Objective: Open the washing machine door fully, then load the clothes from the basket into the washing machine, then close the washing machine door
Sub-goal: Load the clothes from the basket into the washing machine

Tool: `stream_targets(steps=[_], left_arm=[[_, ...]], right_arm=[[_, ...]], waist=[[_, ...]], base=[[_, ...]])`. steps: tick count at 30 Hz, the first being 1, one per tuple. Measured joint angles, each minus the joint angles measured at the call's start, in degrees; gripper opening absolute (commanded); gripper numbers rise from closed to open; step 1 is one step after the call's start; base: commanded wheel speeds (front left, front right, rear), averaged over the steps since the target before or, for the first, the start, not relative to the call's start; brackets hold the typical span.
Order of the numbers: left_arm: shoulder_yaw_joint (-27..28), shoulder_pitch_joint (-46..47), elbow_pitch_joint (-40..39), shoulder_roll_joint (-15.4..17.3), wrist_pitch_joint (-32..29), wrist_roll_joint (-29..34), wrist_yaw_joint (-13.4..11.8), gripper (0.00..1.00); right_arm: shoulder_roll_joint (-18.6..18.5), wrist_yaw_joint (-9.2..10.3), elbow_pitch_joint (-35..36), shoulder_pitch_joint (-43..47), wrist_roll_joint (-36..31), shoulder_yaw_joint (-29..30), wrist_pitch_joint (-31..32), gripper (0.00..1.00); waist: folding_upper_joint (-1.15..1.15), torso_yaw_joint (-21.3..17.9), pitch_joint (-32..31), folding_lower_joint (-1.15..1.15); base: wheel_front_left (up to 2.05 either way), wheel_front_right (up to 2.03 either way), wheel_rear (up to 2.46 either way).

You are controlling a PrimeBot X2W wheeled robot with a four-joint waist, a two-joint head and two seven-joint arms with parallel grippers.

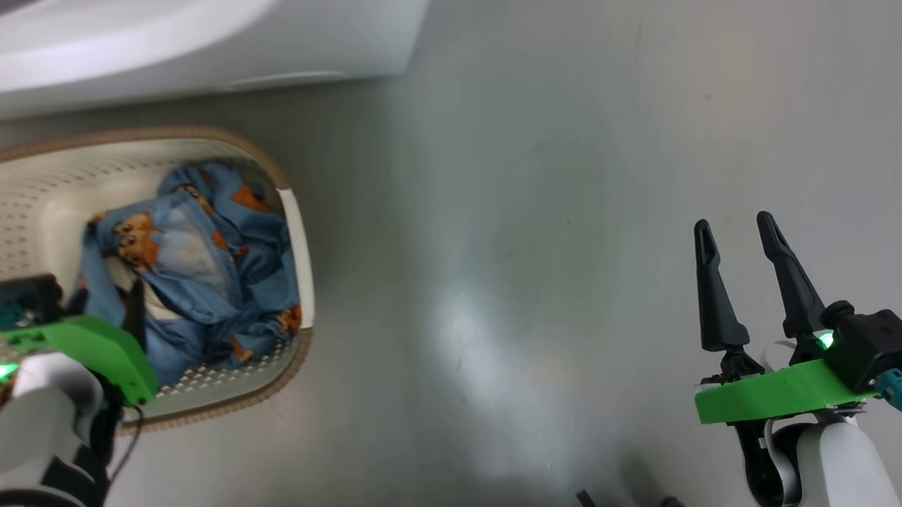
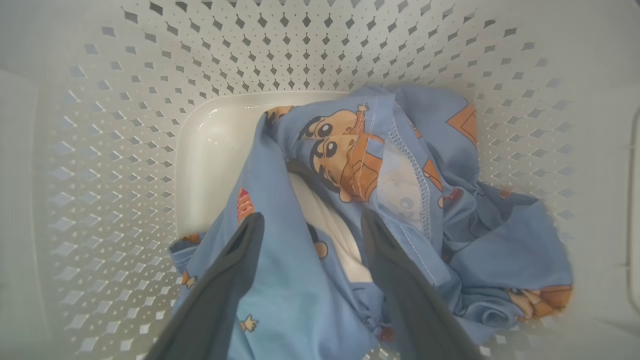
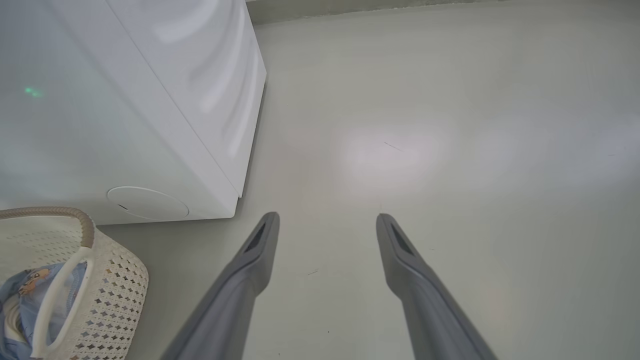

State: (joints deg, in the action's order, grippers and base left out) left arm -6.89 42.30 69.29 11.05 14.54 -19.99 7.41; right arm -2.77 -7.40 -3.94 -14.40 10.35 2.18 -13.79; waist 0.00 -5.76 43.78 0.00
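**Left wrist view.** The left claw (image 2: 311, 216) reaches down inside the cream-white perforated plastic laundry basket (image 2: 100, 165). Its two dark fingers (image 2: 225, 285) stand wide apart and clamp nothing. Between and beneath them lies the light blue soft fabric garment printed with orange-brown cartoon figures (image 2: 350, 160), crumpled on the basket bottom. Whether the fingertips touch the cloth cannot be told. A bare patch of the smooth basket bottom shows beyond the left finger, and the perforated wall rises past the garment.

**Right wrist view.** The right claw (image 3: 327, 216) is spread equally wide and holds nothing. It hangs above the pale grey glossy floor (image 3: 450, 150), which carries soft light reflections ahead of the fingertips. Ahead and to the left of the claw stands the white front-loading washing machine (image 3: 90, 125), with its round filter cap (image 3: 147, 202) low on the front. The basket sits just before the machine, nearer than it and to the claw's left. Its brown woven-look rim (image 3: 75, 214) and a white side handle (image 3: 55, 300) are visible, and the garment lies inside it.

**Head view.** The right claw is well apart from the basket, with bare floor between them. The left arm's green mount (image 1: 80, 345) overhangs the near end of the basket, and the garment lies bunched just ahead of it. The washing machine's white body stands beyond the basket.
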Motion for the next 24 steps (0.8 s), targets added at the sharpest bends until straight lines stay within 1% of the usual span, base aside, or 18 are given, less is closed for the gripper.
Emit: stream_targets(steps=[4,11,16,21,24], left_arm=[[-0.1,2.7,1.7,1.6,0.0,-0.2,0.0,1.0],[-1.4,5.9,3.4,3.3,-0.5,0.0,0.0,1.0],[-1.5,7.9,3.9,4.7,-2.3,0.0,-0.4,1.0],[-1.1,9.2,4.2,4.7,-3.9,-1.1,-0.7,1.0],[-1.1,9.7,4.3,4.7,-5.3,-1.6,-1.5,1.0]], right_arm=[[0.0,0.0,0.2,-0.1,0.4,-0.7,-0.3,1.0],[0.0,0.0,0.9,-1.5,0.6,-1.5,-0.5,1.0],[0.0,0.0,1.5,-1.5,1.0,-1.7,-0.5,1.0],[0.0,0.0,2.7,-1.5,1.2,-1.7,-0.6,1.0],[0.0,0.0,3.1,-1.5,1.2,-1.6,-0.8,1.0]], waist=[[0.0,-1.4,2.6,0.0],[0.0,-3.6,6.5,0.0],[0.0,-5.1,9.3,0.0],[0.0,-5.8,10.9,0.0],[0.0,-5.9,11.5,0.0]], base=[[0.0,0.0,0.0],[0.0,0.0,0.0],[0.0,0.0,0.0],[0.0,0.0,0.0],[0.0,0.0,0.0]])
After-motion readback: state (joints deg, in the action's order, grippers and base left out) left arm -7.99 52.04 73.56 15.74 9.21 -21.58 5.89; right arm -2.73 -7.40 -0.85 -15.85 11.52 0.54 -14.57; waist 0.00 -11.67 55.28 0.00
